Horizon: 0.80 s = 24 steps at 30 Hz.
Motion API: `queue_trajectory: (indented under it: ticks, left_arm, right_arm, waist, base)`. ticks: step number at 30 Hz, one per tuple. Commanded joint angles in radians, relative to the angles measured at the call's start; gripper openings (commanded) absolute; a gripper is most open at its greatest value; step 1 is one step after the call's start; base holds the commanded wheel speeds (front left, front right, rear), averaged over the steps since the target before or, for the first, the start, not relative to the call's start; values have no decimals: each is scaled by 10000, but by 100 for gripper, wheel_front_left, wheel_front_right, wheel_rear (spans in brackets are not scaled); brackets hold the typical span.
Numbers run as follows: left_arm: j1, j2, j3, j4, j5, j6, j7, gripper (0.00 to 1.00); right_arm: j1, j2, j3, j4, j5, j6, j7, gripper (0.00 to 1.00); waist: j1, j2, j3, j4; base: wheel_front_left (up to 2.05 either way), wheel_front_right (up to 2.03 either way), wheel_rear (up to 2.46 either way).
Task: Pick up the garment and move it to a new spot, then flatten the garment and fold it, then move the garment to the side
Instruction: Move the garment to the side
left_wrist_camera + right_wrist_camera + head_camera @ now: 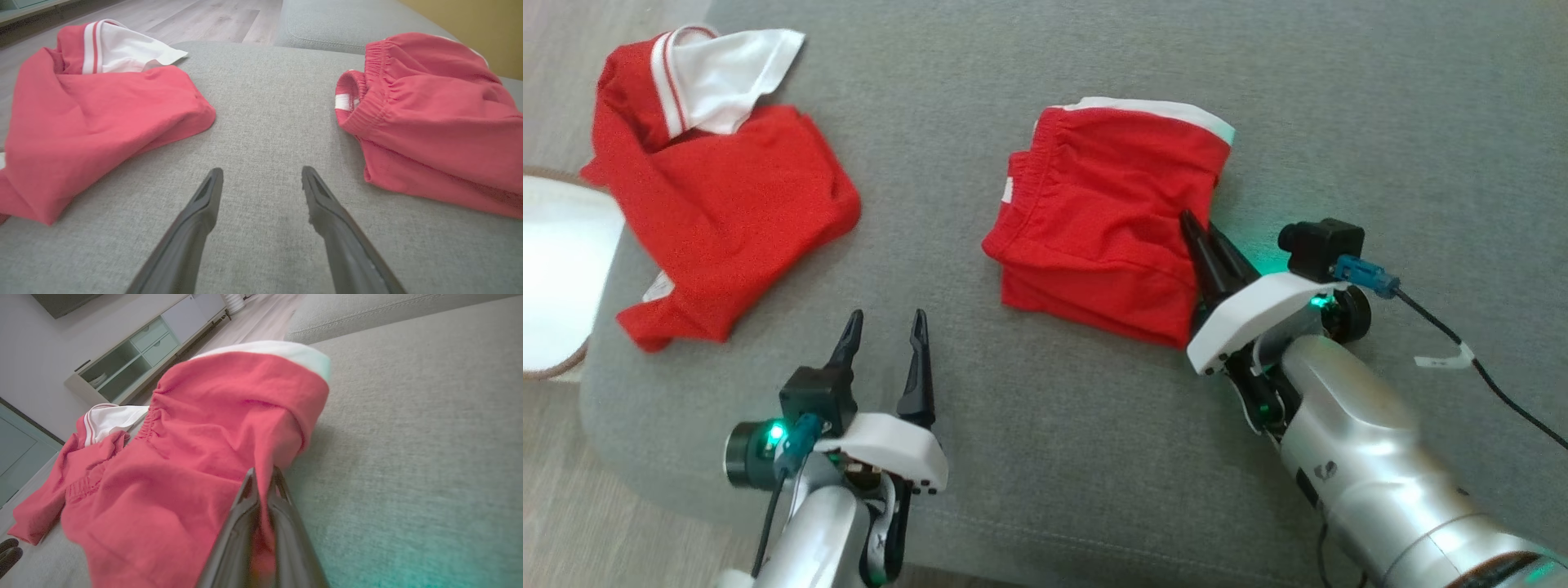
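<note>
The garment (727, 204), a crumpled red jersey with a white, red-striped sleeve panel, lies at the far left of the grey cushion (1045, 474); it also shows in the left wrist view (94, 122) and far off in the right wrist view (49, 498). Folded red shorts (1103, 220) with an elastic waistband lie at centre right (441, 122) (204, 437). My right gripper (1188, 219) is shut on the shorts' right edge, red cloth pinched between its fingers (261, 473). My left gripper (886, 318) stands open over bare cushion between the two pieces (262, 171), touching neither.
A white round object with a brown rim (556, 278) sits past the cushion's left edge. A black cable (1486, 367) trails from the right wrist. Wooden floor (196, 20) and a pale cabinet (135, 355) lie beyond the cushion.
</note>
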<state>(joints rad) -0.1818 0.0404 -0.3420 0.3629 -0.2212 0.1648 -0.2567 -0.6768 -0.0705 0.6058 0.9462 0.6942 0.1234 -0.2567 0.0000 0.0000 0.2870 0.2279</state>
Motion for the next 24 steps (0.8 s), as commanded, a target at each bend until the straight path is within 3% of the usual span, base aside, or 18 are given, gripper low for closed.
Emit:
queue_trajectory:
  ticks: [1,5,9,24]
  left_arm:
    - [-344,98,305,-290,-5,44,-51,100]
    - [-420,98,298,-295,110,-12,-51,100]
    - [-498,98,326,-271,260,-93,-51,100]
    - [-1299,98,201,207,826,-612,-51,100]
  right_arm:
    - [52,202,73,22,113,73,-44,0]
    - [-30,202,-387,-140,-195,73,-48,0]
    - [121,200,-814,-377,-600,73,-49,0]
    - [867,202,-662,-1148,-649,73,-50,0]
  waist:
    - [0,0,-39,-132]
    - [0,0,-148,-585]
    - [0,0,-289,-1462]
    - [0,0,-294,-6081]
  base:
    - [0,0,0]
    - [0,0,0]
    - [0,0,0]
    - [0,0,0]
